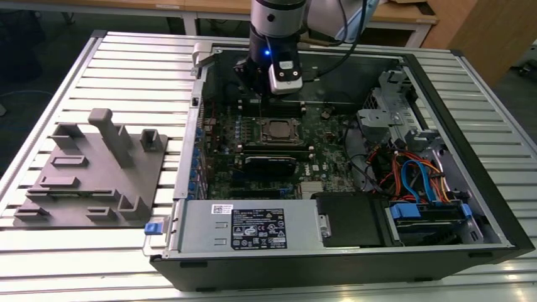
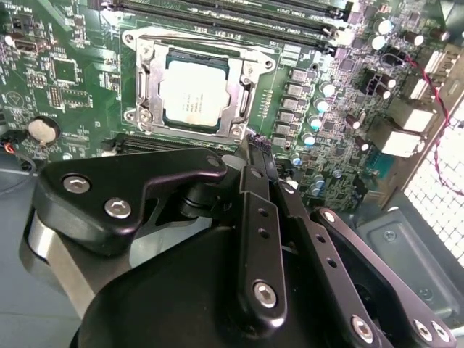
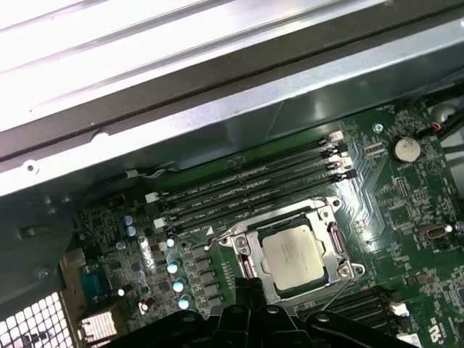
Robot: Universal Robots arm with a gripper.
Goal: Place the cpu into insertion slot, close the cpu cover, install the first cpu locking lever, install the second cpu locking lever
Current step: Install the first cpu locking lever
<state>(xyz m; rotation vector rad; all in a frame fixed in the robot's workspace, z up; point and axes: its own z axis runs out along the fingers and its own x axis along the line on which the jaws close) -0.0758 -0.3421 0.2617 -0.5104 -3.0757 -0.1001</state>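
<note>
1. While the cpu (image 2: 194,90) lies flat in the insertion slot (image 2: 133,38), its silver-grey top shows through the window of the cpu cover (image 2: 243,93). The cover is folded down around it.
2. In the exterior view the socket sits about mid-board on the green motherboard (image 1: 331,148), inside the open computer case (image 1: 495,207).
3. In both wrist views the gripper (image 2: 257,148) hangs over the board with its fingertips just beside one corner of the socket. The fingers are pressed together with nothing between them. Whether they touch the board cannot be told.
4. In the exterior view the arm stands at twelve o'clock from the socket.
5. Long black memory slots (image 3: 246,192) run beside the socket, and a round coin cell (image 3: 406,148) lies near them.
6. Seen from the socket in the exterior view, the grey labelled power supply box (image 1: 243,228) is at about seven o'clock. A bundle of blue and orange cables (image 1: 419,176) is at about four o'clock.
7. At nine o'clock, outside the case, a grey fixture (image 1: 92,176) with upright posts rests on the slatted table (image 1: 134,69).
</note>
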